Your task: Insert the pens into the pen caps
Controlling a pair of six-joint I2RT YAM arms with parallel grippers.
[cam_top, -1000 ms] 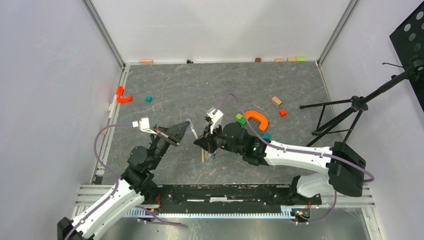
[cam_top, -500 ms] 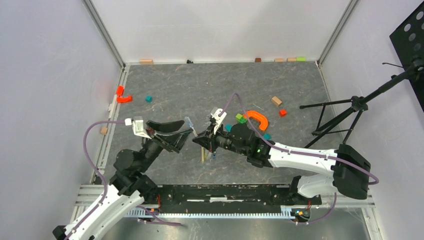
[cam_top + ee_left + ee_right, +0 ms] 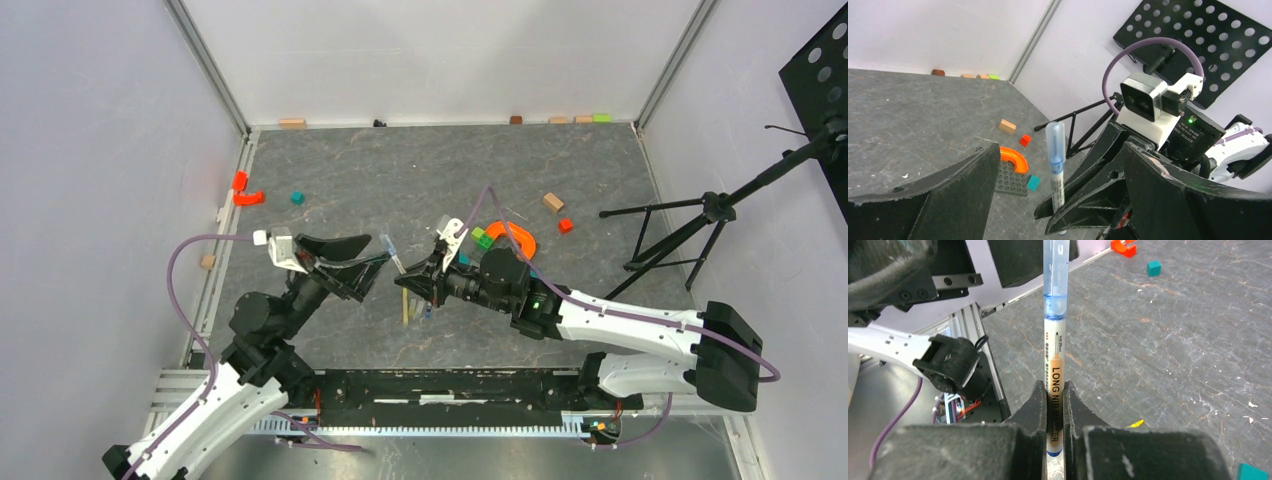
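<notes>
A white-barrelled pen (image 3: pixel 1054 355) stands in my right gripper (image 3: pixel 1053 390), whose jaws are shut on its lower barrel. A translucent bluish pen cap (image 3: pixel 1055 275) sits over the pen's upper end. From above, the capped pen (image 3: pixel 392 255) slants up-left out of the right gripper (image 3: pixel 407 283). My left gripper (image 3: pixel 376 254) is open, its fingers standing wide on either side of the cap (image 3: pixel 1055 140) without touching it. A pale yellow pen (image 3: pixel 405 306) lies on the table below the grippers, with a tiny bluish cap (image 3: pixel 427 311) beside it.
An orange arch (image 3: pixel 515 237), green blocks (image 3: pixel 483 238) and a dark studded plate (image 3: pixel 1010 177) lie behind the right gripper. A teal cube (image 3: pixel 297 198), red block (image 3: pixel 566 225) and wooden block (image 3: pixel 553 202) are scattered around. A black tripod (image 3: pixel 690 230) stands at the right.
My left gripper let go of the cap, opened wide and drew back a little to the left. The cap stays on the pen. The right arm rose slightly with the pen.
</notes>
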